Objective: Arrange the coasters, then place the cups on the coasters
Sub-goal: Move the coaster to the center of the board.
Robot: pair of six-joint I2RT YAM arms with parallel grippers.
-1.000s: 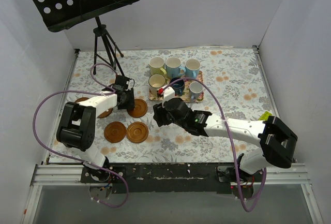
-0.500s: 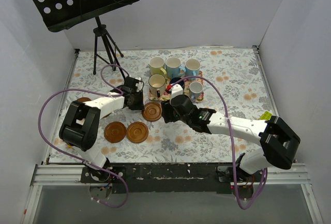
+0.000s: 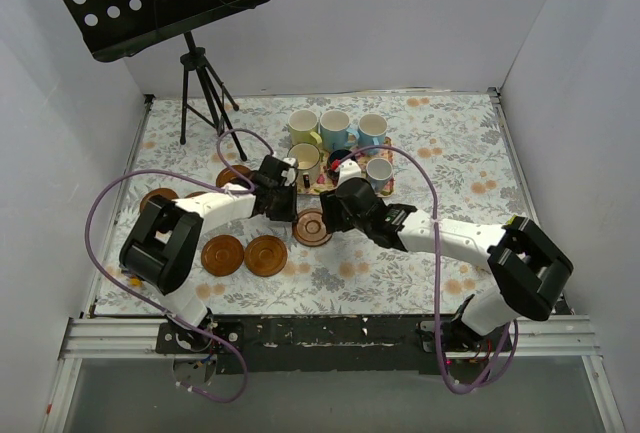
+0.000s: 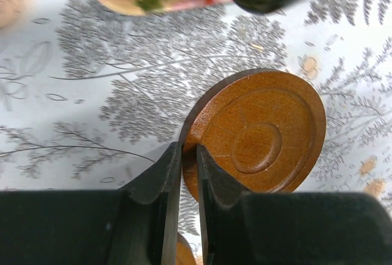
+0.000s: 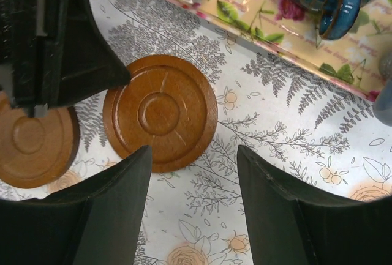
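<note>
My left gripper (image 4: 189, 152) is shut on the left rim of a reddish-brown coaster (image 4: 260, 138), just in front of the tray (image 3: 388, 150). From above, that coaster (image 3: 312, 226) lies between the left gripper (image 3: 293, 215) and the right gripper (image 3: 330, 219). The right gripper (image 5: 193, 155) is open and empty, hovering just beside the coaster (image 5: 160, 113). Two coasters (image 3: 222, 254) (image 3: 266, 254) lie side by side nearer the front. More coasters (image 3: 160, 196) (image 3: 235, 175) are partly hidden behind the left arm. Several cups stand on the tray, among them yellow-green (image 3: 303, 125), light blue (image 3: 335, 129), cream (image 3: 304, 161) and dark blue (image 3: 343, 165).
A music stand on a tripod (image 3: 200, 83) rises at the back left. White walls close in the flowered tablecloth (image 3: 450, 153) on three sides. The tray's floral edge (image 5: 269, 26) runs close past the held coaster. A small yellow-green object (image 3: 514, 222) lies at the right edge.
My left gripper closed on the coaster and carried it right, from beside the left group to in front of the tray. The right gripper shifted slightly right and stayed open.
</note>
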